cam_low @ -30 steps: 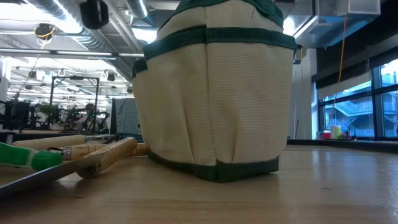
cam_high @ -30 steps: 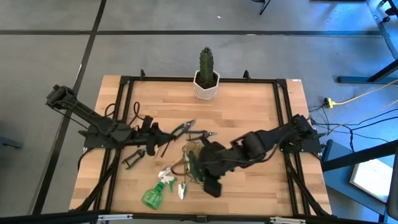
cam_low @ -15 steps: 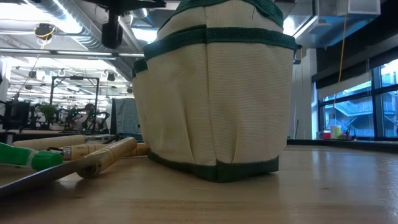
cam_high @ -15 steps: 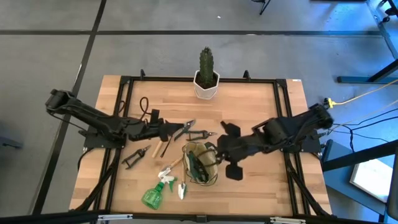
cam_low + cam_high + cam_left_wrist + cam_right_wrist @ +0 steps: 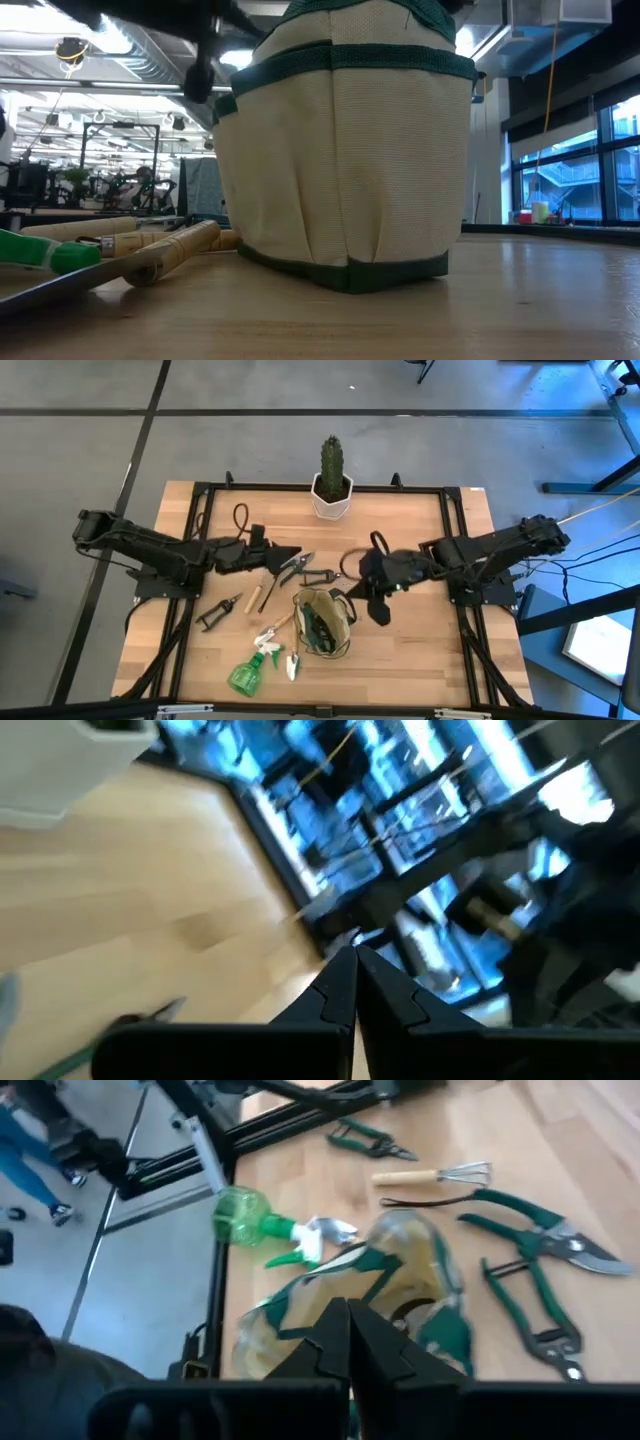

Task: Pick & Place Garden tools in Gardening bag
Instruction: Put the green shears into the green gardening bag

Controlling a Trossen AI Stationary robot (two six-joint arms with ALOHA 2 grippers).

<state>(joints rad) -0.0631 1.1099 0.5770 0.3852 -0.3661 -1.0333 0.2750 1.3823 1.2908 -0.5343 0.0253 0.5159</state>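
The counter (image 5: pixel 400 650) is pale blond wood in butcher-block strips, framed by black rails. The gardening bag (image 5: pixel 345 160) is cream canvas with dark green bands along its rim and base; seen through the right wrist view its trim reads green too. The spray bottle (image 5: pixel 245 676) is translucent bright green with a white nozzle. The pruning shears (image 5: pixel 535 1245) have dark green handles and grey metal blades. A small rake (image 5: pixel 430 1176) has a light wooden handle. The cactus (image 5: pixel 331 460) is deep green in a white pot (image 5: pixel 331 500). Both arms are matte black.
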